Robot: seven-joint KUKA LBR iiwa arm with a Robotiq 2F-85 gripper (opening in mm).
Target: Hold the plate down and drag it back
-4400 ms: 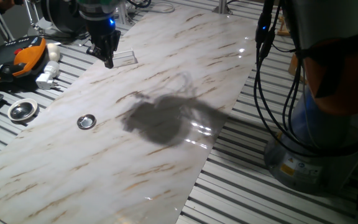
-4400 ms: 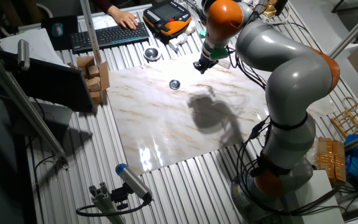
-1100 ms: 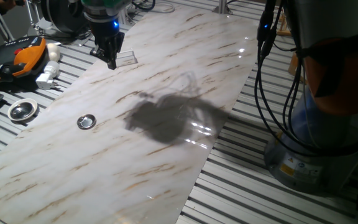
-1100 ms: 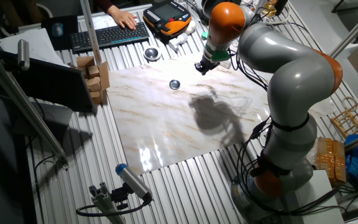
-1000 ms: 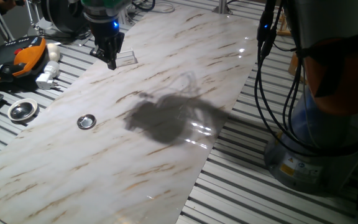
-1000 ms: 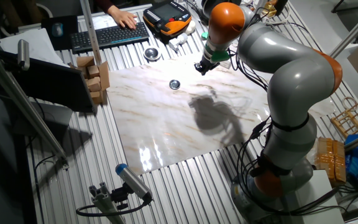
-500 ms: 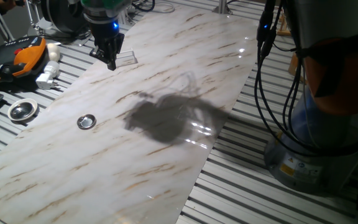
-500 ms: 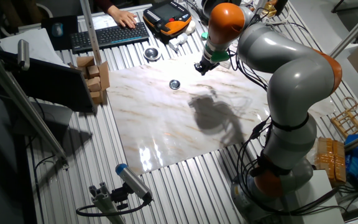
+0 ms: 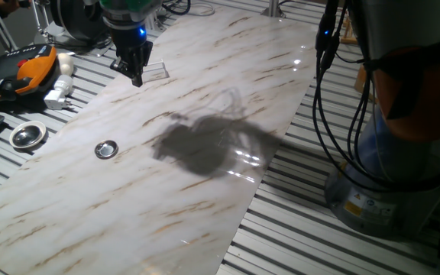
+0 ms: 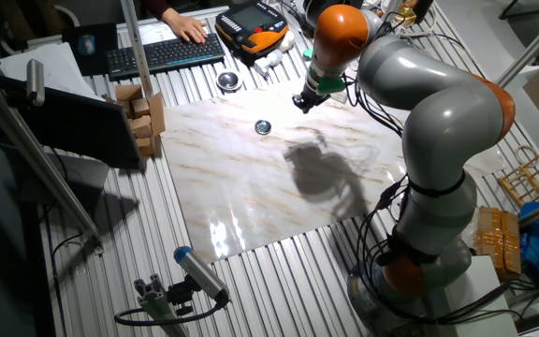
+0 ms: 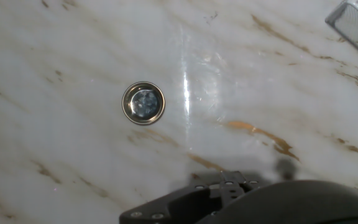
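Plate (image 9: 107, 149) sits alone on the marble slab (image 9: 205, 99), toward its left side in the one fixed view, flat and untouched. The gripper (image 9: 135, 77) hangs well apart from it, over the slab's far edge just beside the clear flat piece (image 9: 153, 72). Its fingers look pressed together and hold nothing, though the tips are too dark for certainty.

Going left to right in that view: one larger metal dish (image 9: 27, 135) lies off the slab on the slatted table (image 9: 67, 114), with one orange pendant (image 9: 21, 72) and one white plug (image 9: 58, 95) farther back, then the one small plate, then the one gripper and one clear piece.

Risks, as I judge them: the plate is shiny and raised at the rim, so a press landing off-centre may tip it or squirt it sideways on the smooth marble. Too light a press would let the fingers slide over it while it stays put. The larger dish is a similar round metal thing nearby, so aiming at the wrong disc is possible. From the hand view the plate (image 11: 143, 103) lies left of centre, so descending straight down would miss it.
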